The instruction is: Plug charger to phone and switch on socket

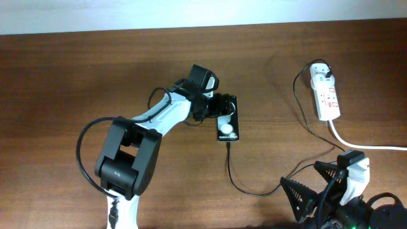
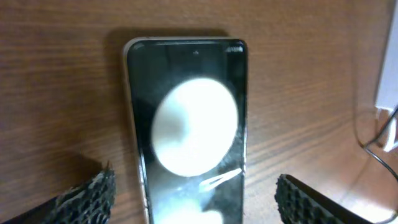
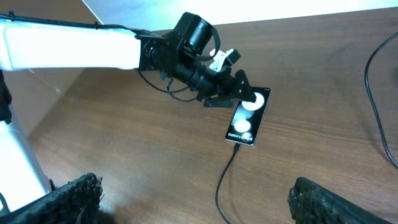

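The black phone (image 1: 228, 127) lies flat mid-table, its glossy face showing white round reflections; it fills the left wrist view (image 2: 186, 124) and shows in the right wrist view (image 3: 249, 117). The thin black charger cable (image 1: 236, 178) meets the phone's near end (image 3: 235, 148) and runs off toward the white socket strip (image 1: 325, 92) at the far right, where the white adapter head (image 1: 322, 71) sits. My left gripper (image 1: 219, 108) is open, its fingers either side of the phone's far end (image 2: 196, 196). My right gripper (image 1: 318, 191) is open and empty near the table's front edge (image 3: 193, 199).
The socket's thick white cord (image 1: 369, 146) runs off the right edge. Loops of black cable (image 1: 299, 95) lie beside the strip. The left arm (image 1: 152, 121) reaches across the table's middle. Bare wood lies to the left and far side.
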Available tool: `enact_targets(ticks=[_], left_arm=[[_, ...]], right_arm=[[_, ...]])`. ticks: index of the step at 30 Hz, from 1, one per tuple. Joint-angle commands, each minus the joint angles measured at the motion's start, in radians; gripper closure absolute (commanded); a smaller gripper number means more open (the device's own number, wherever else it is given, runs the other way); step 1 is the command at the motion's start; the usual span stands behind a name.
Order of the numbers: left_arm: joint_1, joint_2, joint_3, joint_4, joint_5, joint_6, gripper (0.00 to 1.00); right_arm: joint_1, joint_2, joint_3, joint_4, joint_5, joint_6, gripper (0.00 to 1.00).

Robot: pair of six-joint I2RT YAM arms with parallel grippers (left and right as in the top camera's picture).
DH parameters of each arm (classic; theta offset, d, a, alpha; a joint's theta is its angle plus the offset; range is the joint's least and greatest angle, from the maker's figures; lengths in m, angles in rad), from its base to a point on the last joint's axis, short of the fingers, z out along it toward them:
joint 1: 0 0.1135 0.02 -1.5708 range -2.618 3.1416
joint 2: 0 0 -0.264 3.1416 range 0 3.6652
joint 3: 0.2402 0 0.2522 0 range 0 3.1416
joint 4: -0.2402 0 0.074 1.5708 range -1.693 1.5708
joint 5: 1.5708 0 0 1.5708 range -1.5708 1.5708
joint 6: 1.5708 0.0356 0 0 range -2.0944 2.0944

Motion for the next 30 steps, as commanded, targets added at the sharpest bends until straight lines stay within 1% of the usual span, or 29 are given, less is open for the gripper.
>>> enact_targets(ticks=[1, 3, 5, 6, 9, 12, 14, 16, 19, 20, 23, 27, 30], left_arm=[[0.005, 0.016, -0.022, -0.037, -0.067, 0.007, 0.01], [0.032, 0.006, -0.021, -0.050, -0.066, 0.039, 0.01], [0.088, -0.055, -0.019, -0.131, -0.067, 0.124, 0.01], [0.119, -0.108, -0.019, -0.192, -0.101, 0.154, 0.01], [0.182, -0.314, -0.019, -0.393, -0.354, 0.171, 0.01], [0.203, -0.530, -0.019, -0.552, -0.575, 0.171, 0.01], [0.203, -0.698, -0.019, -0.672, -0.678, 0.171, 0.01], [0.203, -0.846, -0.019, -0.782, -0.690, 0.171, 0.01], [0.203, -0.975, -0.019, -0.921, -0.690, 0.171, 0.01], [0.203, -1.001, -0.019, -0.941, -0.690, 0.171, 0.01], [0.203, -1.055, -0.021, -0.956, -0.690, 0.171, 0.01], [0.203, -1.200, -0.021, -0.956, -0.690, 0.171, 0.01], [0.203, -1.338, -0.021, -0.957, -0.690, 0.171, 0.01]], right_arm=[[-0.002, -0.003, 0.005, 0.000, 0.012, 0.004, 0.01], [-0.002, -0.003, 0.005, -0.005, 0.012, 0.004, 0.01], [-0.002, -0.003, 0.005, -0.023, 0.012, 0.004, 0.01], [-0.002, -0.003, 0.005, -0.021, 0.013, 0.004, 0.01], [-0.002, -0.003, 0.005, -0.018, 0.013, 0.004, 0.02], [-0.003, -0.003, 0.005, -0.018, 0.013, 0.004, 0.01], [-0.002, -0.003, 0.005, -0.011, 0.013, 0.004, 0.01], [-0.003, -0.003, 0.005, -0.006, 0.013, 0.004, 0.01], [-0.002, -0.003, 0.005, 0.009, 0.013, 0.004, 0.01], [-0.003, -0.003, 0.004, 0.020, 0.013, 0.004, 0.01], [-0.003, -0.003, -0.012, 0.058, 0.037, 0.004, 0.01], [-0.003, -0.002, -0.100, 0.076, 0.038, 0.004, 0.01], [-0.002, -0.001, -0.180, 0.179, 0.037, 0.005, 0.01]])
